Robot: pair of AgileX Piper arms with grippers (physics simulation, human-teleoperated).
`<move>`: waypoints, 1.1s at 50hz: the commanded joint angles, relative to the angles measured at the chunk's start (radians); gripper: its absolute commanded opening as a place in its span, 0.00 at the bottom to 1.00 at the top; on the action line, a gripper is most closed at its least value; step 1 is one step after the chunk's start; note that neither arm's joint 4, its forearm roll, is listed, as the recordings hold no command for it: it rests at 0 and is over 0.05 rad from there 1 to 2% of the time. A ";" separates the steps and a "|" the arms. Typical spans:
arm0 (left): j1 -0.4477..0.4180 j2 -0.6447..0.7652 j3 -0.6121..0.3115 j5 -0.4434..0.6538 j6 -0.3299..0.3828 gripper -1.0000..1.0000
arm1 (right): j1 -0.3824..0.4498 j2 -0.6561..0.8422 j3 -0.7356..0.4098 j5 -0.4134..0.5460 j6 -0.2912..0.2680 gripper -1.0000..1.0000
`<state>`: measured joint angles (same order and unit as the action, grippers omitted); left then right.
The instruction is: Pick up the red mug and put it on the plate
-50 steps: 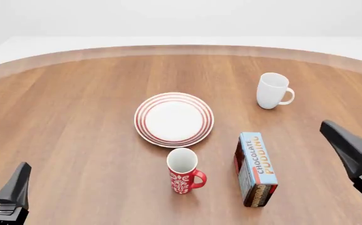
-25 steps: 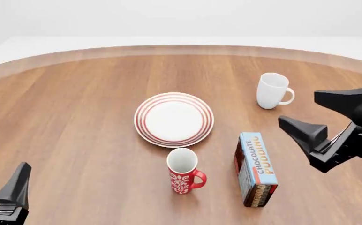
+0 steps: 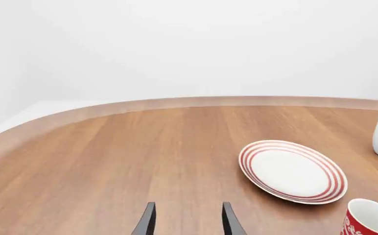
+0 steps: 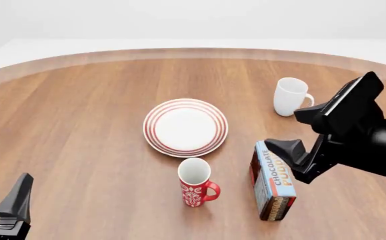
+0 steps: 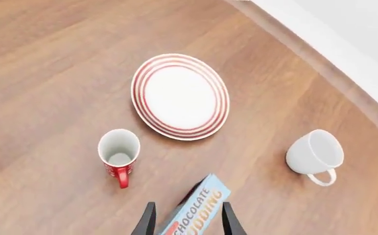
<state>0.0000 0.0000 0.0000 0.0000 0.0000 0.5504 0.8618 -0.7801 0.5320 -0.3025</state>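
Jaws on the right gripper (image 4: 298, 131) stand wide apart and hold nothing; they hang above the chocolate pudding box (image 4: 274, 181), which the right wrist view shows directly under the fingers. Those of the left gripper (image 3: 185, 220) also stand apart and empty, low at the near left of the tabletop (image 4: 79, 125), far from everything. The red mug (image 4: 195, 182) stands upright just on the near side of the plate (image 4: 185, 126), close to its rim but not on it, handle turned toward the box. A plain white mug (image 4: 290, 96) sits well apart at the far right. By my reading the step in hand is the approach, the mug untouched. Next the right arm would need to shift leftward past the box, drop to the mug's level, and straddle its body or rim without nudging the box or catching the handle.
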 commanded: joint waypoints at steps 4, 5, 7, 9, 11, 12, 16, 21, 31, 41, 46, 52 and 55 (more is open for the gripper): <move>0.000 0.000 0.000 0.000 0.000 1.00 | 0.023 0.079 0.020 -0.025 0.000 1.00; 0.000 0.000 0.000 0.000 0.000 1.00 | 0.023 0.086 0.025 -0.032 -0.001 1.00; 0.000 0.000 0.000 0.000 0.000 1.00 | 0.022 0.095 0.027 -0.037 0.001 1.00; 0.000 0.000 0.000 0.000 0.000 1.00 | 0.024 0.105 0.028 -0.041 0.002 1.00; 0.000 0.000 0.000 0.000 0.000 1.00 | 0.036 0.120 0.029 -0.048 0.004 1.00; 0.000 0.000 0.000 0.000 0.000 1.00 | 0.044 0.127 0.035 -0.055 -0.002 1.00; 0.000 0.000 0.000 0.000 0.000 1.00 | 0.068 0.154 0.049 -0.075 0.012 1.00; 0.000 0.000 0.000 0.000 0.000 1.00 | 0.082 0.185 0.057 -0.100 0.022 1.00; 0.000 0.000 0.000 0.000 0.000 1.00 | 0.116 0.230 0.063 -0.125 0.042 1.00; 0.000 0.000 0.000 0.000 0.000 1.00 | 0.167 0.282 0.079 -0.156 0.056 1.00; 0.000 0.000 0.000 0.000 0.000 1.00 | 0.187 0.298 0.088 -0.174 0.064 1.00; 0.000 0.000 0.000 0.000 0.000 1.00 | 0.215 0.325 0.118 -0.205 0.057 1.00; 0.000 0.000 0.000 0.000 0.000 1.00 | 0.222 0.336 0.118 -0.211 0.062 1.00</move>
<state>0.0000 0.0000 0.0000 0.0000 0.0000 0.7377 1.1584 -0.6824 0.3545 -0.2471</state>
